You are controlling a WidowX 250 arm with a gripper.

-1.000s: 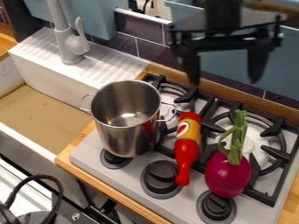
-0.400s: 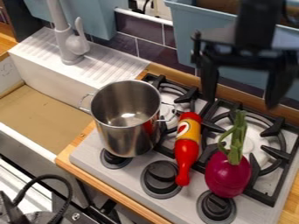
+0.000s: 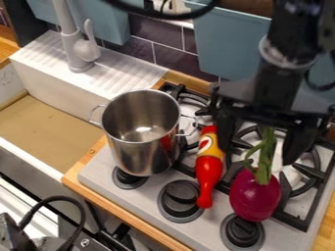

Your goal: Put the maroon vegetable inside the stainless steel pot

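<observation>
White sink walls (image 3: pixel 62 105) frame a tan bottom at left. Beside it, the steel pot (image 3: pixel 140 157) stands on the stove (image 3: pixel 145 193), its shiny floor visible. Next lies a red-and-yellow toy bottle (image 3: pixel 209 169); then the gripper (image 3: pixel 260 152) hangs, fingers apart, above the maroon beet (image 3: pixel 254 198), which sits outside the pot.

Backed by dk. tiled wall (image 3: pixel 177 61) w/ pale grout, behind hob (image 3: pixel 95 169). Hung w/ blue-grey bins (image 3: pixel 108 19) above tiles, approx. up from hob's back edge. Framed w/ wood worktop (image 3: pixel 124 214) along hob's front & back edges. Fitted, to L in view, w/ white sink (image 3: pixel 59 100), tan base, ribbed drainer (image 3: pixel 124 59) nr. hob's back L corner, plus grey faucet (image 3: pixel 85 49).
</observation>
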